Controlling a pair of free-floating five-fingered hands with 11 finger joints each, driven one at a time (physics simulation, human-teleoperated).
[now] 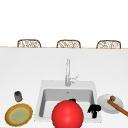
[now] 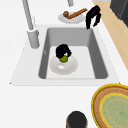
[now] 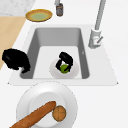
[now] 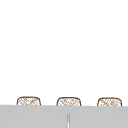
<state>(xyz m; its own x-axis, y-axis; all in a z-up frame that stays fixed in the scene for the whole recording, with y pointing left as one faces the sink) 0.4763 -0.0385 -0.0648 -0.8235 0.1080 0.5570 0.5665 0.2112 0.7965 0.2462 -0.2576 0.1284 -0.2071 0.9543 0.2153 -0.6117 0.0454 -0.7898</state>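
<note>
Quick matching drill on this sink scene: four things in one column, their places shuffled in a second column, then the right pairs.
1. lime
2. baguette
3. yellow plate
4. right hand

a. counter left of the sink
b. on the white plate right of the sink
c. above the sink's right front rim
d. in the left hand, over the bowl in the sink

Pairs: 1-d, 2-b, 3-a, 4-c
</note>
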